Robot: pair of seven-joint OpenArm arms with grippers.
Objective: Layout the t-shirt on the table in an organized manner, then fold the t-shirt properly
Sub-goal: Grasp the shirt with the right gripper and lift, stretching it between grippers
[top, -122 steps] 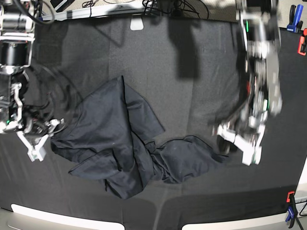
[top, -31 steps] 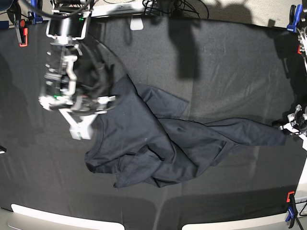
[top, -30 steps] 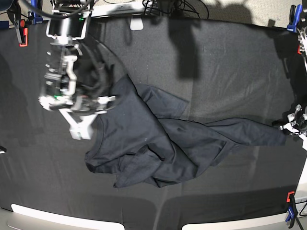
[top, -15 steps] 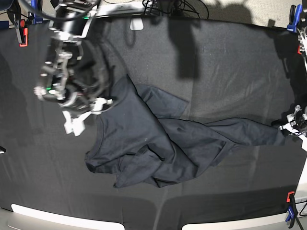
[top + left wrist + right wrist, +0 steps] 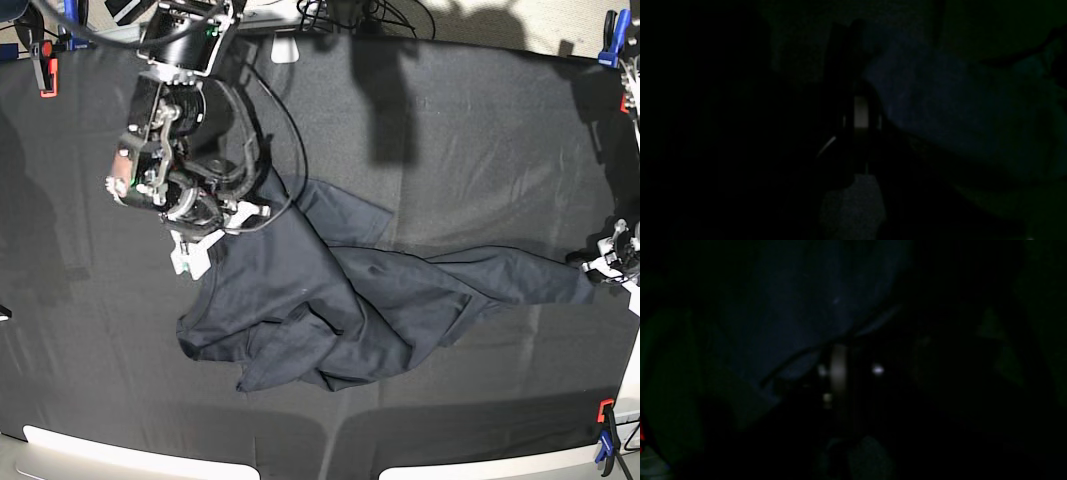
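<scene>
I see a red clamp (image 5: 44, 70) at ten o'clock and a blue clamp (image 5: 611, 40) at two o'clock. At five o'clock, a red-topped blue clamp (image 5: 605, 440) stands on the edge. Black cables (image 5: 345, 14) tangle at twelve o'clock, with a small white plate (image 5: 285, 50) just beside them. Two pale curved strips (image 5: 120, 455) run along six o'clock.

Cables (image 5: 345, 12) piled by far edge; clamps (image 5: 610, 40) at corners; hard shadows.

t-shirt (image 5: 340, 300) crumpled mid-table (image 5: 470, 130) (stretched rightward), right pincer (image 5: 192, 258) at its left edge
</scene>
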